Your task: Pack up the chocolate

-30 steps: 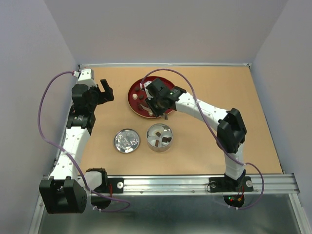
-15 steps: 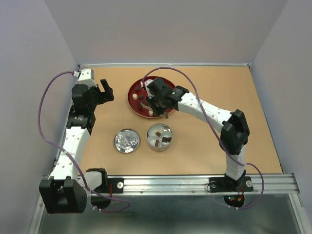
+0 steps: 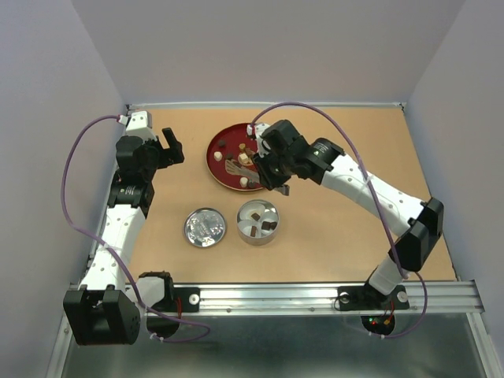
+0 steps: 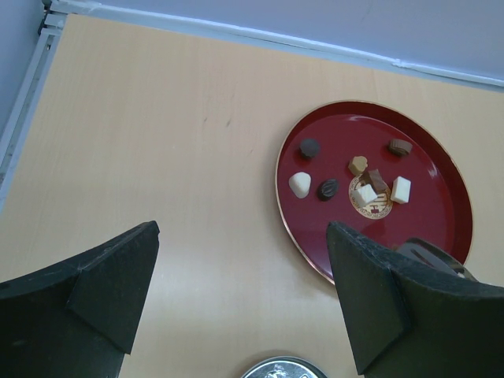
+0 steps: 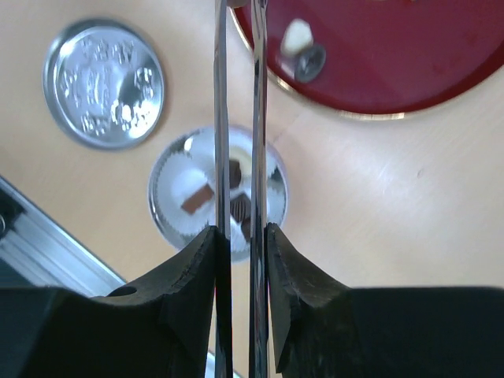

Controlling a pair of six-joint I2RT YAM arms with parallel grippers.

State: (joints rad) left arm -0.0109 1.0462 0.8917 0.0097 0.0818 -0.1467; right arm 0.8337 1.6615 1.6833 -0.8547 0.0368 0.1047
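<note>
Several small chocolate pieces, brown and cream-white, lie on the round red plate. A few more chocolate pieces sit in the white paper cups of the open round tin. My right gripper hangs over the plate's right side, shut on the long metal tongs. The two blades stand close together and run out of the top of the right wrist view, so their tips are hidden there. In the top view the tongs reach over the plate. My left gripper stands open and holds nothing, left of the plate.
The tin's embossed silver lid lies flat to the left of the tin. White walls close in the tan table on three sides. The metal rail with the arm bases runs along the near edge.
The right arm has swung right and stretched out, carrying the tongs back across the plate, so more pieces show. Its jaws have closed a little on the tongs. The left arm has not moved.
</note>
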